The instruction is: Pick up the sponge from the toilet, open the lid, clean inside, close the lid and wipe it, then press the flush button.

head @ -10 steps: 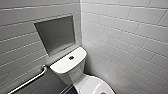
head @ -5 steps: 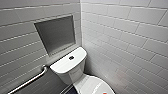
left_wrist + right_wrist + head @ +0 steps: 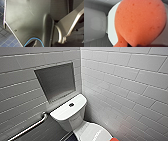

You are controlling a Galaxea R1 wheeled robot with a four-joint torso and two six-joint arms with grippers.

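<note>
Steel grab bar (image 3: 30,128), a smooth round tube, lies far left of the right pincer (image 3: 134,45). Next comes the toilet (image 3: 72,119), glossy white ceramic, its rounded tank carrying the flush button (image 3: 71,104), a small dark disc. Beyond the pincer spreads the lid (image 3: 110,31), smooth, oval and closed. The pincer is clamped on the sponge (image 3: 140,21), a bulging lobe of porous orange-red foam. The head view matches half a second ago, except that the sponge has moved.

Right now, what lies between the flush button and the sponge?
In the head view, the white lid lies between the flush button and the sponge.
</note>
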